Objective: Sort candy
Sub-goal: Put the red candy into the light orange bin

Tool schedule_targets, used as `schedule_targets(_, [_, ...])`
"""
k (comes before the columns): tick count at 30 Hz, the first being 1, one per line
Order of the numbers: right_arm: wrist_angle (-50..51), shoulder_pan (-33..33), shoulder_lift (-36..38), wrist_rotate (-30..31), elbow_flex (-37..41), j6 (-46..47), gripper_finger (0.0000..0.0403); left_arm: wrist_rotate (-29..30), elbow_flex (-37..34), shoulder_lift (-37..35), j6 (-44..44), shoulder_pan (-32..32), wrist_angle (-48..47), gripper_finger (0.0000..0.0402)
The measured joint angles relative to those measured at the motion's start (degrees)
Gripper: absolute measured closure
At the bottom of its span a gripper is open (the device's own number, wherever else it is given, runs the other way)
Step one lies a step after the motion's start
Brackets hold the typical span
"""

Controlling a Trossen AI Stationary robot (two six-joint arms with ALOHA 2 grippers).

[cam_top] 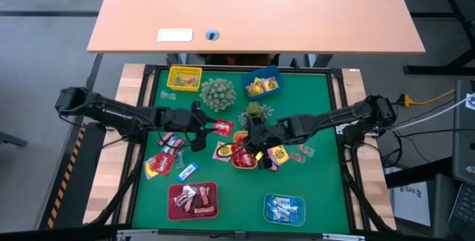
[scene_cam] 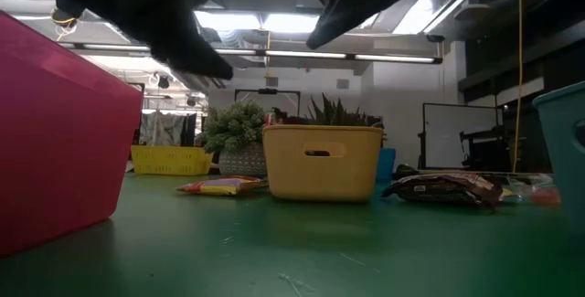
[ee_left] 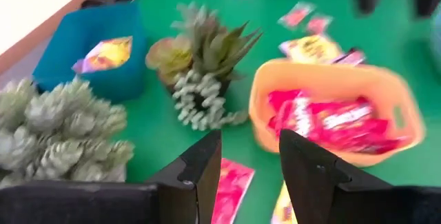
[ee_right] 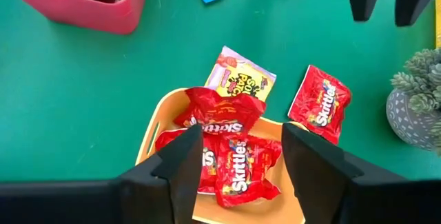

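Mid-frame in the high view, right gripper (ee_right: 238, 158) hangs over the orange tray (ee_right: 153, 133), fingers apart, nothing held. Red Skittles packs (ee_right: 231, 156) fill that tray; another red pack (ee_right: 320, 103) lies beside it on the mat. Left gripper (ee_left: 247, 172), fingers spread and empty, faces two succulents (ee_left: 200, 65). Blue tray (ee_left: 103, 52) beyond is blurred.

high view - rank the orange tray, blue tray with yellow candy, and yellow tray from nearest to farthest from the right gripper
Measured from the right gripper, which hangs open near the mat's middle:
1. orange tray, right under the gripper, holding red packets.
2. blue tray, at the far edge, slightly to the gripper's right.
3. yellow tray, in the far left corner, clearly farthest.
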State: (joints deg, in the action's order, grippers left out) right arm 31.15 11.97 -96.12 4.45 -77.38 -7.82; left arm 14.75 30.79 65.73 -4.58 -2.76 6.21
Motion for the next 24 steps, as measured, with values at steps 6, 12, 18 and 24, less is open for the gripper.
schedule_targets(6, [0.45,0.0,0.0,0.0,0.0,0.0,0.0205,6.16,0.0,4.51,-0.02,0.02,-0.11,0.0268])
schedule_targets(12, [0.45,0.0,0.0,0.0,0.0,0.0,0.0205,6.78,0.0,9.34,-2.91,0.31,0.01,0.0268])
schedule_targets(18, [0.77,0.0,0.0,-0.1,0.0,0.0,0.0205,6.84,0.0,14.98,-4.48,2.09,0.1,0.0268])
schedule_targets(24, [1.44,0.0,0.0,-1.03,0.0,0.02,0.0205,6.4,0.0,19.99,-4.54,3.36,0.8,0.0268])
